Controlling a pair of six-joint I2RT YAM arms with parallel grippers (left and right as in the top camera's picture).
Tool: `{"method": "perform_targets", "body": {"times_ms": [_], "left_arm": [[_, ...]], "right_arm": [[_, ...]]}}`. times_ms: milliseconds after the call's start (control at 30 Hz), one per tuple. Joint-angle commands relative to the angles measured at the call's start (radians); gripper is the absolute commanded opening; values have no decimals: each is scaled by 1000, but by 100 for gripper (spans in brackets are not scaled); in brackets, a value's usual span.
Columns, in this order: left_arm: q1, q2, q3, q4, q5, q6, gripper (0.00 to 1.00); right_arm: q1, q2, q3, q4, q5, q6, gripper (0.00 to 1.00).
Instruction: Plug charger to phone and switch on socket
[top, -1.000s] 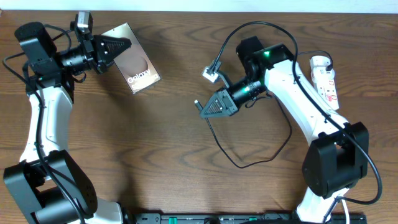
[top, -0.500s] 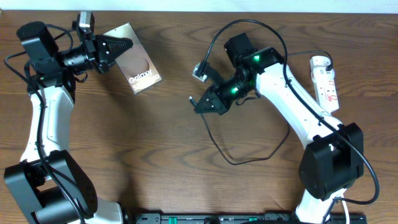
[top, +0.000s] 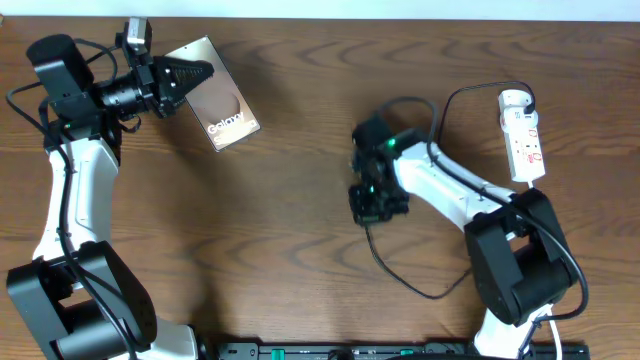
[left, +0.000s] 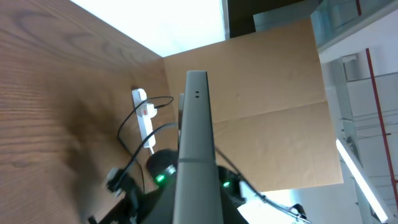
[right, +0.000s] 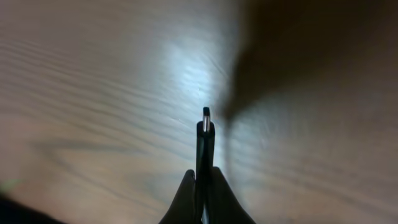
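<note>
My left gripper (top: 193, 73) is shut on one end of the phone (top: 225, 105) and holds it above the table's far left, the tan "Galaxy" screen facing up. In the left wrist view the phone (left: 196, 137) shows edge-on as a grey slab. My right gripper (top: 373, 203) points straight down at mid-table. It is shut on the charger (right: 206, 121), whose small plug tip sticks out beyond the fingertips (right: 186, 186) toward the wood. The black charger cable (top: 415, 285) loops over the table and runs up to the white socket (top: 525, 135) at the far right.
The socket (left: 144, 115) and my right arm's green lights show beyond the phone in the left wrist view. A cardboard wall (left: 267, 93) stands to the right of the table. Both arm bases sit at the near edge.
My right arm has swung from pointing left to pointing down, moving right and nearer with the charger plug in its grip. The cable loop shifted with it. The left arm and phone have not moved.
</note>
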Motion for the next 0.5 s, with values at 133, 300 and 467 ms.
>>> {"method": "perform_targets", "body": {"times_ms": [133,300,467], "left_arm": [[-2,-10,13,5,33,9,7],[-2,-10,13,5,33,9,7],[-2,-10,13,5,33,9,7]], "right_arm": [[26,-3,-95,8,32,108,1],[51,-3,-132,24,66,152,1],[76,-3,-169,61,77,190,14]]}}
